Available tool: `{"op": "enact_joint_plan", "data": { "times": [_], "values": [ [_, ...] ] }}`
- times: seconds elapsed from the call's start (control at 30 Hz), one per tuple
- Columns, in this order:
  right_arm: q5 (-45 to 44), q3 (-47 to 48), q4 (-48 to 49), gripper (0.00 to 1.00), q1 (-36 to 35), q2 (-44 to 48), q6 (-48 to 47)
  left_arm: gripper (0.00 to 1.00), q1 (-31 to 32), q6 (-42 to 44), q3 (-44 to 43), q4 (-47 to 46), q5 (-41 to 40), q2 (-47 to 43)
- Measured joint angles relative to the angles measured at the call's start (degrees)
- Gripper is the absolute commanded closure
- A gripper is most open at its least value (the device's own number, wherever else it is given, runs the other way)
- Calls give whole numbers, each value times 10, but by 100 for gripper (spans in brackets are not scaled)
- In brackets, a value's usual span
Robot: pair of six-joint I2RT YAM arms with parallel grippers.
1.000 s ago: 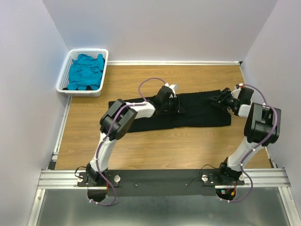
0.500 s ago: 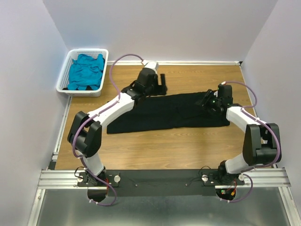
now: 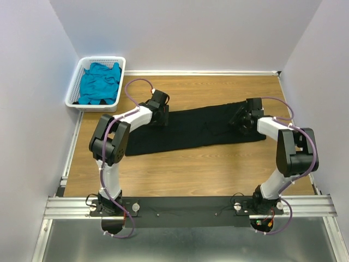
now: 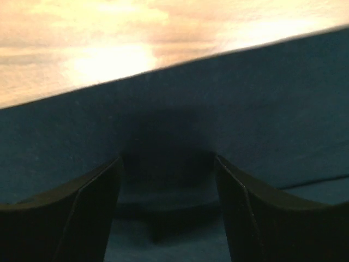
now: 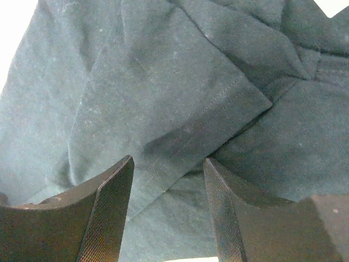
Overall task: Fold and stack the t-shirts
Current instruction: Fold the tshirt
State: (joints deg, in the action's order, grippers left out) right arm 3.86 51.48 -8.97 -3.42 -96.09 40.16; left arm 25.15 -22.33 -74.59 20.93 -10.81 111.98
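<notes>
Black soft cloth t-shirt: it lies as a long flat strip across the middle of the top view, on the brown wooden table, running from lower left to right of centre. The teal-blue cloth t-shirt sits crumpled in the white slotted plastic basket at the upper left, well apart from both arms.

My left pincer is at the upper left end of the strip. In the left wrist view its fingers stand apart over dark cloth close to the shirt's edge, with bare table beyond. It is released, with nothing pinched that I can see.

My right pincer is at the right end. In the right wrist view its fingers are spread over wrinkled cloth, and a stitched sleeve hem crosses just above the gap. It is released too.

Handling, my judgement: the shirt is light, limp and not fragile. It will sag and drag and will not hold any shape. The layers can slide on each other, so a shallow pinch may lift only the top one.

Hold points: the two end corners of the strip, biting through all layers. The doubled hem on the right gives the firmer purchase.
</notes>
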Motion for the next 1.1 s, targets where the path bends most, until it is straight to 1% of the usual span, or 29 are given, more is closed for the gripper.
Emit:
{"op": "enact_joint_plan", "data": {
  "times": [0.17, 0.23, 0.33, 0.47, 0.5, 0.57, 0.67, 0.77, 0.9, 1.03, 1.1],
  "values": [
    [-4, 50, 2, 37, 13, -48, -16, 26, -3, 0, -6, 11, 2, 2],
    [9, 96, -7, 37, 24, -82, -30, 27, -3, 0, -3, 11, 8, 2],
    [22, 205, -21, 37, 37, -162, -62, 28, -4, -6, 14, 3, 32, -10],
    [33, 341, -44, 37, 39, -255, -99, 28, 3, -28, 66, -17, 90, -50],
    [35, 356, -49, 37, 39, -267, -104, 28, 11, -33, 82, -20, 103, -62],
    [43, 415, -62, 37, 39, -304, -125, 28, 35, -44, 105, -26, 121, -81],
    [62, 487, -77, 37, 40, -349, -159, 28, 80, -68, 149, -37, 155, -114],
    [82, 518, -88, 36, 40, -368, -194, 28, 138, -91, 194, -50, 191, -149],
    [106, 544, -106, 36, 40, -382, -233, 27, 186, -102, 205, -35, 203, -162],
    [120, 550, -112, 35, 40, -384, -253, 23, 208, -110, 201, -15, 203, -170],
    [119, 550, -112, 34, 40, -382, -258, 19, 210, -117, 199, 20, 202, -178]
  ]
}}
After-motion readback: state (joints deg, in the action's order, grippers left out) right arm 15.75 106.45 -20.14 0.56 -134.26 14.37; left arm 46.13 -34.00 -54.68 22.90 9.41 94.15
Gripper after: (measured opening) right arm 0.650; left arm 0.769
